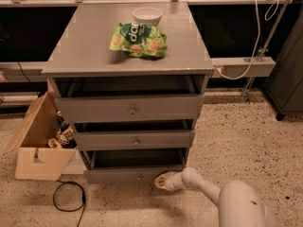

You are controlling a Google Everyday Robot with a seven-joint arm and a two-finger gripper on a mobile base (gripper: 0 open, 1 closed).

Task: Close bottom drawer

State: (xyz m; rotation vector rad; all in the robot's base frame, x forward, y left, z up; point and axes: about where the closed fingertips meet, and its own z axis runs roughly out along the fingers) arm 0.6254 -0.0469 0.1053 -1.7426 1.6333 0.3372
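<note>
right, the end effector [163, 181] shows only as a pale shape low at the foot of the desk [85, 56]. can't tell how far open it is, or whether it grips anything. the arm behind it is cut off at the frame's lower edge. the bottom drawer [123, 175] sits lowest in the desk, standing out, dark inside showing, knob barely visible. the end effector is at the right end of that drawer's front, seemingly touching it. on the desk's top: a green chip bag [137, 39] and a white bowl [147, 16].

Dim, warm overhead light.
Shadow is cast into the drawer cavities [128, 85]; the end effector [163, 181] by the bottom drawer [123, 175] seems brightly lit.
</note>
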